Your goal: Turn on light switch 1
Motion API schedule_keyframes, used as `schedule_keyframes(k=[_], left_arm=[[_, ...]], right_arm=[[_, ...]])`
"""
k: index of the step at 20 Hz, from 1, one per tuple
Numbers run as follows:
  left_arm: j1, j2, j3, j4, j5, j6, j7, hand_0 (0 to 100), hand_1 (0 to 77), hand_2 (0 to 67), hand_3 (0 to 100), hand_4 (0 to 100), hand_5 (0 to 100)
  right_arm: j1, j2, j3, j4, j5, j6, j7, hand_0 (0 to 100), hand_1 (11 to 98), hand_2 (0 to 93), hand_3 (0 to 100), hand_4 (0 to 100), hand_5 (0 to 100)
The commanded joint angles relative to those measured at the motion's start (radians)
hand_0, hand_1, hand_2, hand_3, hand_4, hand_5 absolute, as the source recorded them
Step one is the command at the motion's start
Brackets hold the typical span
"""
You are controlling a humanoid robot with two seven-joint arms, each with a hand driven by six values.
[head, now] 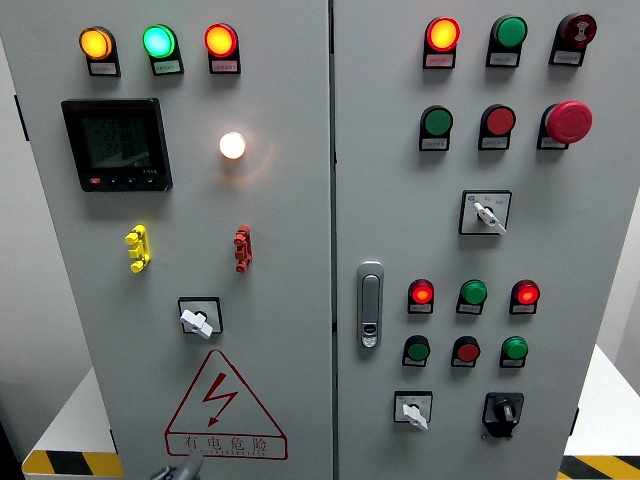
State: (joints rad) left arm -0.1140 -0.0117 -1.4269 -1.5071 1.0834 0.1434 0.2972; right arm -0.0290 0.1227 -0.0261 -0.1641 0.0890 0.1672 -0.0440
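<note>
A grey electrical control cabinet [280, 240] with two doors fills the view. The left door [290, 330] carries a black digital meter [116, 145], a red warning triangle [222, 405] with a lightning bolt, three lit pilot lamps [158, 42] in amber, green and orange along the top, a glowing white lamp [232, 145], a rotary selector switch [198, 318] below centre, and small yellow [137, 248] and red clips [242, 248]. The right door [580, 230] holds a silver latch handle [370, 304], a red emergency stop button [568, 122], rows of red and green push buttons [472, 293] and three more selector switches [485, 212]. At the bottom edge, left of the middle, a grey fingertip of a robot hand [186, 467] shows in front of the triangle's lower border; whether that hand is spread or curled cannot be told.
</note>
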Motion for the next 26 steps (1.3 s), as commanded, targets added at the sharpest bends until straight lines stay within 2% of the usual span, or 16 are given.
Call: schedule_keyframes(k=[1,2,6,10,12,14,15,16,17,18,19,20,21,23,24,26], left_arm=[[0.077,0.018,0.043,0.089,-0.068,-0.002,-0.021,0,53.9,51.0,83,91,63],[0.103,0.031,0.064,0.150,-0.098,-0.002,-0.044,0,53.4,48.6,78,87,63],[0.120,0.039,0.155,0.449,-0.146,-0.005,-0.148,0,49.3,40.1,63,75,60],[0.112,0.047,0.288,0.749,-0.227,-0.019,-0.245,0,44.1,32.7,54,68,59],[0.099,0.074,0.368,0.916,-0.334,-0.106,-0.270,0,40.8,32.7,54,68,59],[0.062,0.082,0.468,1.089,-0.416,-0.227,-0.296,0,40.3,32.8,52,67,57],[0.044,0.082,0.529,1.175,-0.430,-0.270,-0.312,0,40.4,31.8,49,65,55],[0.028,0.081,0.607,1.270,-0.448,-0.312,-0.343,0,41.4,28.8,43,60,51],[0.020,0.075,0.673,1.329,-0.470,-0.346,-0.371,0,41.1,29.0,36,55,47],[0.019,0.073,0.737,1.373,-0.494,-0.370,-0.391,0,40.2,28.7,34,53,46],[0.019,0.071,0.816,1.409,-0.532,-0.389,-0.401,0,36.9,27.5,28,47,41],[0.019,0.070,0.877,1.421,-0.572,-0.390,-0.402,0,34.2,25.8,21,42,35],[0.019,0.070,0.951,1.426,-0.623,-0.390,-0.402,0,33.2,24.8,18,39,33],[0.022,0.067,1.084,1.449,-0.703,-0.390,-0.397,0,26.7,19.3,9,25,24],[0.025,0.058,1.142,1.461,-0.735,-0.390,-0.391,0,25.6,17.7,7,23,23],[0.031,0.045,1.244,1.476,-0.781,-0.389,-0.385,0,19.1,11.0,1,6,15]], right_arm=[[0.000,0.0000,0.000,0.000,0.000,0.000,0.000,0,22.6,0.0,11,23,15],[0.000,0.0000,0.000,0.000,0.000,0.000,0.001,0,22.6,0.0,11,23,15],[0.000,0.0000,0.000,0.000,0.000,0.000,0.000,0,22.6,0.0,11,23,15],[0.000,0.0000,0.000,0.000,0.000,0.000,0.000,0,22.5,0.0,11,23,15],[0.000,0.0000,0.000,0.000,0.000,0.000,0.001,0,22.6,0.0,11,23,15],[0.000,0.0000,0.000,0.000,0.000,0.000,0.000,0,22.6,0.0,11,23,15],[0.000,0.0000,0.000,0.000,0.000,0.000,0.000,0,22.6,0.0,11,23,15],[0.000,0.0000,0.000,0.000,0.000,0.000,0.001,0,22.6,0.0,11,23,15],[0.000,0.0000,0.000,0.000,0.000,0.000,0.000,0,22.6,0.0,11,23,15],[0.000,0.0000,0.000,0.000,0.000,0.000,0.001,0,22.6,0.0,11,23,15],[0.000,0.0000,0.000,0.000,0.000,0.000,0.000,0,22.6,0.0,11,23,15],[0.000,0.0000,0.000,0.000,0.000,0.000,0.000,0,22.6,0.0,11,23,15],[0.000,0.0000,0.000,0.000,0.002,0.000,0.000,0,22.6,0.0,11,23,15],[0.000,0.0000,0.000,0.000,0.000,0.000,0.000,0,22.6,0.0,11,23,15],[0.000,0.0000,0.000,0.000,0.000,0.000,0.000,0,22.6,0.0,11,23,15],[0.000,0.0000,0.000,0.000,0.000,0.000,0.001,0,22.5,0.0,11,23,15]])
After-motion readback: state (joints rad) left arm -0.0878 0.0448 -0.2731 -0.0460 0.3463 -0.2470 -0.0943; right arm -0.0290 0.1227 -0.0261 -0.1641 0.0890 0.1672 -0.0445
